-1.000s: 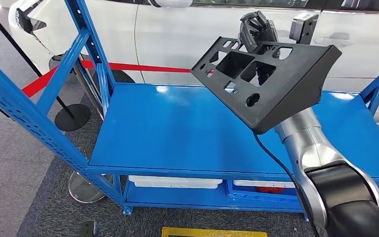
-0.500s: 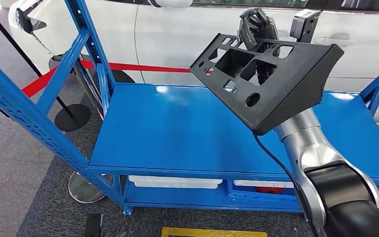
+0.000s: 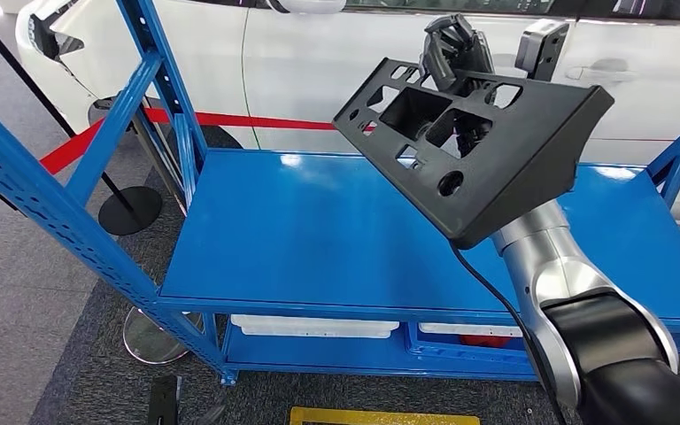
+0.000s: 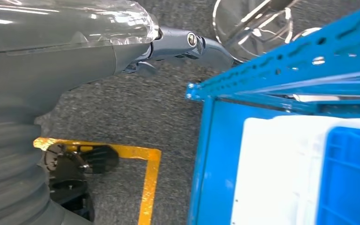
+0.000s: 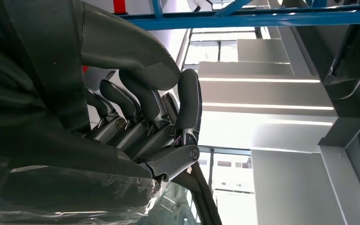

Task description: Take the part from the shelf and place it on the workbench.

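The part [image 3: 496, 150] is a large black plastic panel with several cut-outs. It hangs tilted in the air above the right half of the blue shelf's top deck [image 3: 301, 230], touching nothing else. My right hand [image 3: 454, 46] grips its far upper edge, and the silver forearm runs down beneath it. The right wrist view shows that hand's fingers [image 5: 140, 117] curled tight against the dark part [image 5: 42, 61]. My left hand [image 4: 168, 47] hangs low beside the shelf's corner over grey carpet, thumb stretched out, holding nothing.
A white car [image 3: 319, 62] stands close behind the shelf, with a red barrier belt [image 3: 257, 121] and a stanchion base [image 3: 130, 210] at the left. Blue uprights [image 3: 155, 71] frame the shelf. White bins [image 3: 314, 327] sit on the lower deck. A yellow floor mark [image 3: 381, 416] lies in front.
My right hand has carried the black part slightly left and up, still tilted above the deck. The left arm has stayed low.
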Robot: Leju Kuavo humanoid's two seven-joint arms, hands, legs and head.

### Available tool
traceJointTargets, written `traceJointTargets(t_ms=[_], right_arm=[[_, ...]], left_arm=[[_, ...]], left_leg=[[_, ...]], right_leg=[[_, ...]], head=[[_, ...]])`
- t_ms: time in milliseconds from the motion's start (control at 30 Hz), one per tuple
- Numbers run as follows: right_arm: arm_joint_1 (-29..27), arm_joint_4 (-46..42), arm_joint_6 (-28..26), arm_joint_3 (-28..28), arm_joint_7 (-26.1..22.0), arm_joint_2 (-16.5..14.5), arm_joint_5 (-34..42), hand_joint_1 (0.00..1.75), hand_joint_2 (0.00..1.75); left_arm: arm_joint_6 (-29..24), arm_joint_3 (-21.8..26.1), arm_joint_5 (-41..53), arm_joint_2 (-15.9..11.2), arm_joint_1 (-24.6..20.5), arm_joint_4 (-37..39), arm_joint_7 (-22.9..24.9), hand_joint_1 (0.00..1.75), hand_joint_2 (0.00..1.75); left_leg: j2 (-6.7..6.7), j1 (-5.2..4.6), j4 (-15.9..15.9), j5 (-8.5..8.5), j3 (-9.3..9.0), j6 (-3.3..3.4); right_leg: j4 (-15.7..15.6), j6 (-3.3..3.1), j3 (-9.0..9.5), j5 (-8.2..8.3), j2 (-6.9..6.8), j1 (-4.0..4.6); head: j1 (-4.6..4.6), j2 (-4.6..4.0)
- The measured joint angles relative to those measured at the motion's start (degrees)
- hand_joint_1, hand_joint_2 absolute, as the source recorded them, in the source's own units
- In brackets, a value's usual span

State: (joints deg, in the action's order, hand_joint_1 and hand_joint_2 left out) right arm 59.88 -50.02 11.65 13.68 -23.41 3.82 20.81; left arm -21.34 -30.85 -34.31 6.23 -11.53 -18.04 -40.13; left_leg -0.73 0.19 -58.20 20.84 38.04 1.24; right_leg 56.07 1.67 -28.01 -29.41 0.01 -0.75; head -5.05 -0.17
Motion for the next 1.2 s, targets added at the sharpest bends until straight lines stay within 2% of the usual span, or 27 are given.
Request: traceJointTargets(t_ms=[233, 333, 400, 467, 533, 567, 600, 633, 700, 767, 833, 900, 933, 967, 1000, 1067, 1100, 1133, 1167, 1200], right_arm=[[-1.7, -8.5, 0.6, -0.4, -1.0, 0.0, -0.2, 1.75, 1.75], [-3.2, -13.2, 0.6, -1.1, -1.1, 0.0, -0.2, 1.75, 1.75], [-4.2, -17.1, 0.6, -2.0, -1.0, 0.1, -0.1, 1.75, 1.75], [-4.9, -20.9, 0.8, -3.1, -0.3, 0.2, 0.0, 1.75, 1.75], [-5.7, -23.5, 0.9, -4.0, 0.7, 0.3, 0.0, 1.75, 1.75], [-6.2, -24.3, 1.0, -4.3, 1.2, 0.3, 0.0, 1.75, 1.75], [-6.8, -24.9, 0.9, -4.5, 1.6, 0.3, -0.1, 1.75, 1.75], [-7.1, -25.2, 0.9, -4.6, 1.8, 0.3, -0.1, 1.75, 1.75], [-7.4, -25.8, 0.9, -4.7, 2.0, 0.3, -0.2, 1.75, 1.75], [-7.4, -26.3, 0.9, -4.8, 2.0, 0.3, -0.2, 1.75, 1.75], [-7.4, -26.5, 1.0, -5.0, 2.0, 0.3, -0.2, 1.75, 1.75], [-7.3, -26.3, 1.3, -5.0, 2.1, 0.3, 0.1, 1.75, 1.75], [-7.2, -26.1, 1.6, -5.0, 2.1, 0.2, 0.3, 1.75, 1.75], [-7.1, -25.8, 1.9, -5.0, 2.1, 0.1, 0.5, 1.75, 1.75], [-6.9, -25.6, 2.1, -5.0, 2.1, 0.0, 0.7, 1.75, 1.75], [-6.9, -24.9, 2.5, -4.9, 2.0, -0.1, 1.1, 1.75, 1.75], [-6.8, -24.6, 2.6, -4.9, 2.0, -0.1, 1.3, 1.75, 1.75], [-6.8, -24.3, 2.7, -4.9, 2.0, -0.1, 1.4, 1.75, 1.75], [-6.8, -24.0, 2.8, -4.8, 2.0, 0.0, 1.6, 1.75, 1.75], [-6.7, -23.7, 2.9, -4.7, 2.0, 0.0, 1.8, 1.75, 1.75]], left_arm=[[1.6, 7.1, 7.6, 0.2, -0.1, -0.7, 0.0, 0.00, 1.75], [2.1, 9.1, 8.6, 0.3, 0.0, -0.7, 0.0, 0.00, 1.75], [2.6, 10.1, 9.4, 0.6, 0.1, -0.7, 0.0, 0.00, 1.75], [3.0, 11.0, 10.0, 1.0, 0.1, -0.7, 0.0, 0.00, 1.75], [3.2, 11.6, 10.5, 1.3, 0.1, -0.5, 0.0, 0.00, 1.75], [3.2, 11.9, 10.6, 1.5, 0.1, -0.4, 0.1, 0.00, 1.75], [3.2, 12.1, 10.8, 1.7, 0.1, -0.3, 0.1, 0.00, 1.75], [3.2, 12.2, 11.0, 1.8, 0.1, -0.2, 0.2, 0.00, 1.75], [3.1, 12.4, 11.3, 2.0, 0.1, -0.1, 0.3, 0.00, 1.75], [3.1, 12.6, 11.5, 2.2, 0.0, 0.0, 0.3, 0.00, 1.75], [2.8, 12.9, 11.6, 2.4, 0.0, 0.0, 0.4, 0.00, 1.75], [2.5, 13.2, 11.7, 2.5, 0.0, 0.1, 0.6, 0.00, 1.75], [2.4, 13.3, 11.7, 2.5, 0.1, 0.2, 0.7, 0.00, 1.75], [2.3, 13.4, 11.7, 2.5, 0.1, 0.3, 0.8, 0.00, 1.75], [2.3, 13.5, 11.7, 2.5, 0.2, 0.4, 0.8, 0.00, 1.75], [2.2, 13.8, 11.7, 2.5, 0.3, 0.5, 0.9, 0.00, 1.75], [2.2, 13.9, 11.7, 2.5, 0.4, 0.6, 0.9, 0.00, 1.75], [2.1, 14.1, 11.7, 2.5, 0.5, 0.7, 0.8, 0.00, 1.75], [2.1, 14.3, 11.7, 2.5, 0.6, 0.8, 0.8, 0.00, 1.75], [2.0, 14.4, 11.7, 2.5, 0.7, 0.8, 0.8, 0.00, 1.75]], left_leg=[[0.01, -0.37, -0.4, 0.28, 0.14, 0.24], [0.00, -0.55, -0.5, 0.44, 0.21, 0.56], [0.05, -0.32, -0.1, 0.19, 0.07, 0.96], [0.12, -0.07, 0.5, -0.07, -0.06, 1.36], [0.15, -0.10, 0.5, -0.12, -0.01, 1.49], [0.15, -0.11, 0.5, -0.13, 0.00, 1.48], [0.15, -0.10, 0.4, -0.13, 0.03, 1.47], [0.15, -0.09, 0.2, -0.14, 0.09, 1.45], [0.12, -0.06, -0.2, -0.15, 0.30, 1.25], [0.03, -0.14, -0.5, -0.41, 0.65, 0.65], [-0.06, -0.13, -0.4, -1.00, 0.92, -0.22], [-0.11, -0.08, -0.3, -1.23, 1.22, -1.10], [-0.06, -0.03, -1.0, -0.35, 1.62, -1.49], [0.00, 0.02, -2.7, 1.49, 2.34, -1.86], [0.11, 0.18, -5.8, 4.17, 3.39, -2.16], [0.23, 0.35, -13.7, 9.00, 5.62, -2.69], [0.27, 0.41, -16.5, 10.03, 6.01, -2.85], [0.30, 0.45, -17.1, 9.91, 5.40, -2.93], [0.33, 0.48, -15.4, 8.92, 3.60, -2.91], [0.36, 0.49, -11.8, 7.62, 0.85, -2.79]], right_leg=[[-0.1, 0.28, 0.01, -0.09, 0.01, -0.16], [-0.2, 0.66, 0.05, -0.14, 0.01, -0.38], [0.4, 0.94, -0.12, -0.77, 0.01, -0.55], [4.2, 1.04, -1.89, -3.46, 0.03, -0.60], [11.9, 1.14, -5.68, -7.09, 0.04, -0.55], [15.3, 1.21, -7.46, -8.05, 0.03, -0.57], [17.1, 1.26, -8.53, -7.88, 0.03, -0.60], [16.5, 1.25, -8.54, -6.48, 0.02, -0.66], [9.6, 1.13, -5.70, -2.05, 0.01, -0.77], [3.6, 0.74, -3.07, 0.63, 0.10, -0.51], [2.5, 0.18, -2.94, 1.16, 0.20, -0.05], [2.3, -0.73, -3.49, 1.93, 0.09, -0.13], [2.1, -1.30, -3.82, 2.42, -0.01, -0.25], [2.0, -1.84, -4.24, 2.95, -0.12, -0.40], [1.9, -2.20, -4.77, 3.44, -0.21, -0.42], [2.1, -2.48, -5.97, 4.30, -0.26, -0.28], [2.2, -2.45, -6.59, 4.71, -0.29, -0.22], [2.3, -2.36, -7.19, 5.06, -0.32, -0.18], [2.5, -2.24, -7.76, 5.36, -0.34, -0.17], [2.7, -2.07, -8.24, 5.62, -0.36, -0.16]], head=[[0.00, 0.00], [0.00, 0.00], [0.01, 0.00], [0.01, 0.00], [0.00, 0.00], [0.00, 0.00], [0.00, 0.00], [0.00, 0.00], [0.00, 0.00], [0.01, 0.00], [0.01, 0.01], [0.01, 0.01], [-0.01, 0.00], [-0.02, 0.00], [-0.03, 0.00], [-0.04, 0.00], [-0.04, 0.00], [-0.04, 0.00], [-0.04, 0.00], [-0.04, 0.00]])
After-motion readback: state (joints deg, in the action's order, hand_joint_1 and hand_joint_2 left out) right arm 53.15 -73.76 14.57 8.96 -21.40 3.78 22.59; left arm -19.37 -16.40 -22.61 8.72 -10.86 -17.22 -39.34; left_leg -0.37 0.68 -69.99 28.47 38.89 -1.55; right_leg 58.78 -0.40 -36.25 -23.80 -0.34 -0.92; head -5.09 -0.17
